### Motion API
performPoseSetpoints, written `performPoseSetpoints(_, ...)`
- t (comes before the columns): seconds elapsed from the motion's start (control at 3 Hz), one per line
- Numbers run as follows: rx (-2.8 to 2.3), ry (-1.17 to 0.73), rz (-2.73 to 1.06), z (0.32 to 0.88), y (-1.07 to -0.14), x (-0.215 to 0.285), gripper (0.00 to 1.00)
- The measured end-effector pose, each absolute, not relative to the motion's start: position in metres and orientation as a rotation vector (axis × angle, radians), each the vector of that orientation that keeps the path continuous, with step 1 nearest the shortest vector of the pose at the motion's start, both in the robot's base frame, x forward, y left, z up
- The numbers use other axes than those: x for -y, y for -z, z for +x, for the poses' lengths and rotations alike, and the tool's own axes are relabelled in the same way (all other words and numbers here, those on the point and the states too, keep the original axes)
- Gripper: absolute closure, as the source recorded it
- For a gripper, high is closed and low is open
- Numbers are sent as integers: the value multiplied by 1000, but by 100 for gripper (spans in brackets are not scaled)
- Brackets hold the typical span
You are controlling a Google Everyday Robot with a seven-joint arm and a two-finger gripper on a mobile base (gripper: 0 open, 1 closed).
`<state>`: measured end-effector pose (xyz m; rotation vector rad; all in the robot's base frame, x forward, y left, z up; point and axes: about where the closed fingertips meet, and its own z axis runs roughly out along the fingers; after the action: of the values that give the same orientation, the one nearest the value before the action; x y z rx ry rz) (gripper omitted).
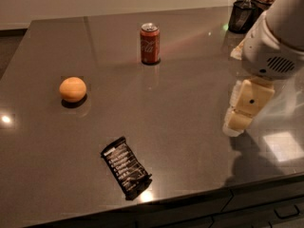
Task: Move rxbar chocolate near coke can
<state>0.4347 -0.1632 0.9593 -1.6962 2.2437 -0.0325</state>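
The rxbar chocolate is a flat black wrapper with white text. It lies at an angle near the front edge of the dark grey table. The coke can, red with a silver top, stands upright toward the back middle, far from the bar. My gripper, cream-coloured, hangs from the white arm at the right side. It is well above the table, well to the right of the bar and holds nothing I can see.
A round orange fruit sits at the left middle. A black container and other items stand at the back right corner. The table's front edge runs just below the bar, with drawers under it.
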Motion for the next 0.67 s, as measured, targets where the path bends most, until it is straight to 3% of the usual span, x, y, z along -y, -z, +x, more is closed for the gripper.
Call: performPoseSetpoints(0.67,-2183,-144,-1696,420,-916,89,0)
